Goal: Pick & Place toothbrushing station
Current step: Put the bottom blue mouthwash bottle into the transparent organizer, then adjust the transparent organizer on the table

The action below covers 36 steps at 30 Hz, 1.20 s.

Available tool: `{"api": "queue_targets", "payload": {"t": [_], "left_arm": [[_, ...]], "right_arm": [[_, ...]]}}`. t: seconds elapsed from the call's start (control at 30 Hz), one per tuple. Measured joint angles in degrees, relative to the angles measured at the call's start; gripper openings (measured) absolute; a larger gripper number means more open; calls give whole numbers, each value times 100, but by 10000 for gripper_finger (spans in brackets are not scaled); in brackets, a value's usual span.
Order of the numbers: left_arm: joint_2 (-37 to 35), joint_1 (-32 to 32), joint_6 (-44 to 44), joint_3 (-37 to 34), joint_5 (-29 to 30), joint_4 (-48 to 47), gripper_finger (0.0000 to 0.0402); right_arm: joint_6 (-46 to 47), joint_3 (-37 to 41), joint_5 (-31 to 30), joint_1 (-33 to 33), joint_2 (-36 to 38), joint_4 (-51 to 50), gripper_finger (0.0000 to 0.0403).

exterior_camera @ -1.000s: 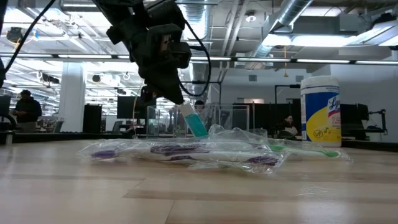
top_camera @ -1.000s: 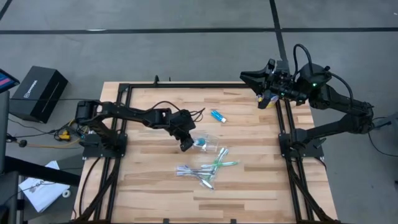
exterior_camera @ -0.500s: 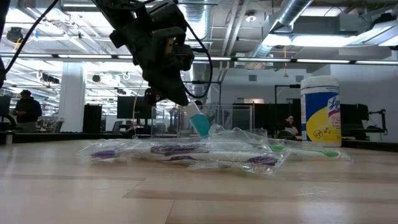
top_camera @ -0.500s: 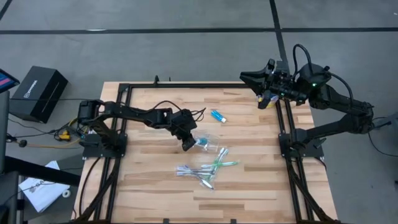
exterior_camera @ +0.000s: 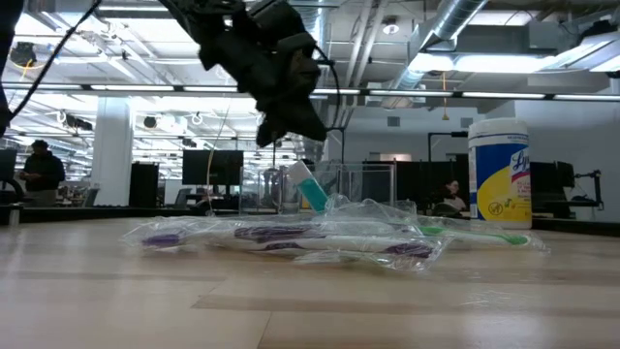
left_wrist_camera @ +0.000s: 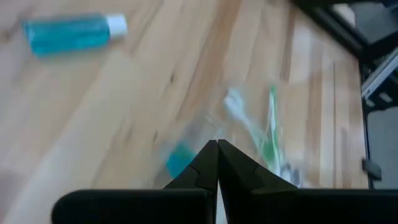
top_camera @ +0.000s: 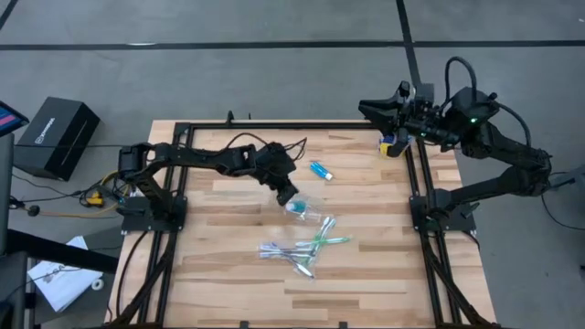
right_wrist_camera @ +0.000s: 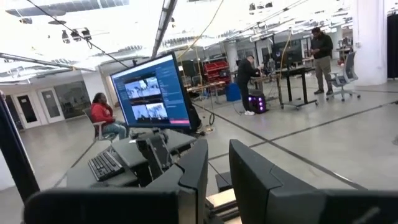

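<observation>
Lifted clear since a second ago: left gripper clamped shut, empty, above blue tube now in clear cup. Second tube next, probably.

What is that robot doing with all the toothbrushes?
The left gripper, shut and empty, hangs just above a small blue tube that leans in a clear cup in the middle of the table. Toothbrushes in clear wrappers lie in a pile near the cup, and another blue tube lies on its own farther back. The right gripper waits above the table's far right corner, near a wipes canister.
</observation>
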<state>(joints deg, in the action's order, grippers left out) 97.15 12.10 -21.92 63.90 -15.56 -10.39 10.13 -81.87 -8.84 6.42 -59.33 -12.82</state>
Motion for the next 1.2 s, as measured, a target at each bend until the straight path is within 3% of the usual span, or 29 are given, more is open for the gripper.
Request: {"api": "queue_targets", "payload": {"t": [0.37,0.43,0.57,0.67,0.93,1.2], "left_arm": [[138,-1,274,499,-239,-199,0],[2,37,264,478,-226,-208,0],[-203,24,384,476,-98,-188,0],[-283,35,408,479,-71,-17,0],[-287,62,310,431,252,378,0],[-283,-18,-285,-323,458,432,0]], "right_arm": [[98,-134,-4,-196,9,-833,59],[294,-95,-138,-262,7,-1428,59],[1033,219,-1007,-353,2,-3221,59],[1500,832,-1090,-350,87,-3671,59],[2311,2741,-1023,-341,388,-2930,59],[2493,4025,-304,-22,238,-1818,59]]}}
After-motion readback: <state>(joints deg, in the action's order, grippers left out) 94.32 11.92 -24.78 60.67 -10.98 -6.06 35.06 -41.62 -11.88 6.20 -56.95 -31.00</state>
